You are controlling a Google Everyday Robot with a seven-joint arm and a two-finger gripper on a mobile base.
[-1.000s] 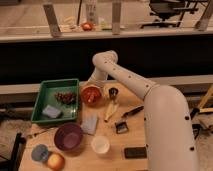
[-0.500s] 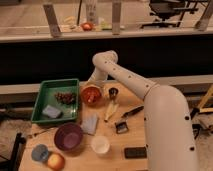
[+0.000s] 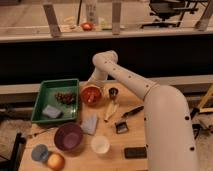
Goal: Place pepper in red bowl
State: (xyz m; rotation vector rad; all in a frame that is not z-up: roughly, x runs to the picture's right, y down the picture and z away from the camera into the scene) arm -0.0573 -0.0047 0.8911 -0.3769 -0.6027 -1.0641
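Pincer (image 3: 92, 86) of mine hangs right above the red bowl (image 3: 85, 93) (whether it grips anything, I cannot tell). That bowl sits just beside the green tray (image 3: 55, 83); the pepper (image 3: 90, 97) shows as a glossy bit inside it.

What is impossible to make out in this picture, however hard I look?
1. Camera view: the pepper. The tool hangs at the red bowl and covers part of its inside, so I cannot tell where the pepper is.
2. Camera view: the dark cluster in the green tray is too small to name.
3. Camera view: the arm is cut off by the bottom edge.
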